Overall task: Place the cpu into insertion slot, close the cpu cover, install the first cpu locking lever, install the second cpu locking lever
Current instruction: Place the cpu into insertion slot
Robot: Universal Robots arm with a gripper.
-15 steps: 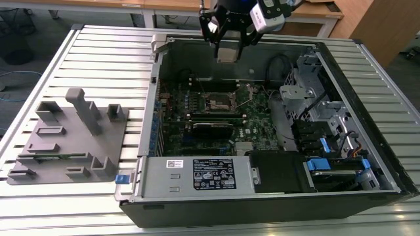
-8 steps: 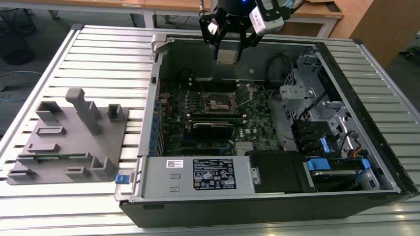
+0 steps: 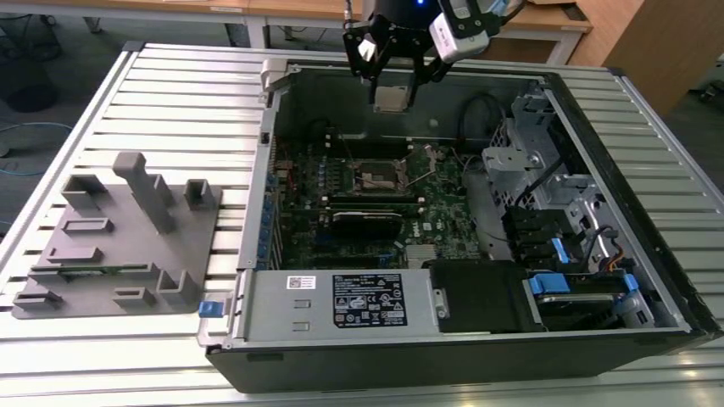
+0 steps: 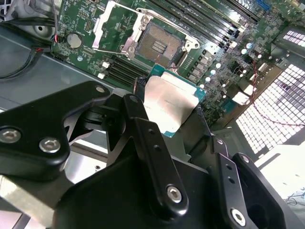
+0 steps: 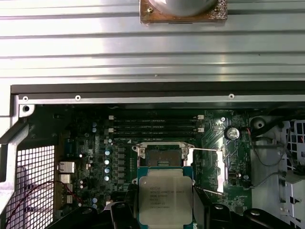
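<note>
Gripper (image 3: 392, 85) pinching cpu (image 3: 392, 100) above open computer case (image 3: 453, 369), ribbed metal table (image 3: 169, 93), wooden desks (image 3: 294, 10) behind

Open tower case (image 3: 453, 360) lies on its side on a slatted metal table (image 3: 169, 93). I note a grey moulded fixture (image 3: 125, 246) on the slats at the exterior view's left, just beside the case (a small blue clip (image 3: 210, 308) sits by the case's corner). Inside I log a labelled silver power supply (image 3: 339, 301), drive bays with blue tabs (image 3: 545, 284), black memory slots (image 5: 155, 125), a coin cell (image 5: 232, 132) and a mesh grille (image 5: 33, 167).
</note>
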